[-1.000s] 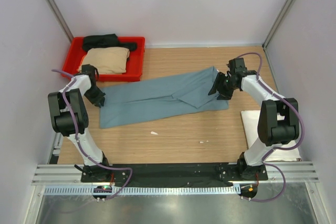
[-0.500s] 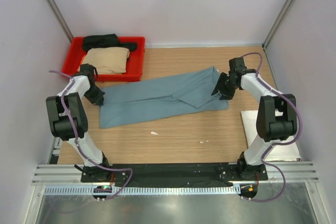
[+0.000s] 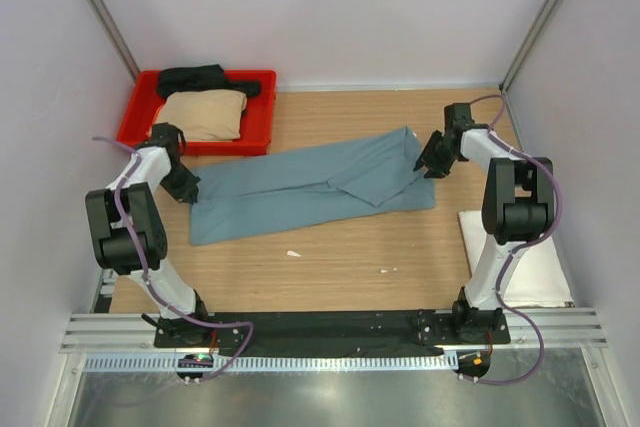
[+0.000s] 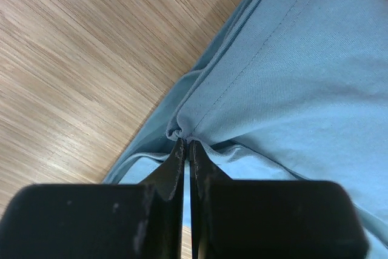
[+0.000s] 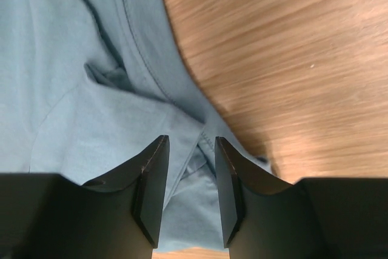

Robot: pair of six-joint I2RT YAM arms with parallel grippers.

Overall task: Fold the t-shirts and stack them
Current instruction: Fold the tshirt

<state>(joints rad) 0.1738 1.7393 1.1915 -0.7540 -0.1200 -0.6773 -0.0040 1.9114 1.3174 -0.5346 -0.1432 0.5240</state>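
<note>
The teal-blue t-shirt lies folded lengthwise across the middle of the table. My left gripper is shut on a bunched corner at its left end. My right gripper is open over the shirt's right end, its fingers straddling a cloth edge without pinching it. A tan t-shirt and a black t-shirt lie in the red tray. A white t-shirt lies folded at the right, partly behind the right arm.
The red plastic tray stands at the back left, close to my left arm. Two small white scraps lie on the wood in front of the teal shirt. Pale grey walls close in both sides.
My right gripper has moved right and back, off the shirt's fold to its right end. My left gripper has stayed in place.
</note>
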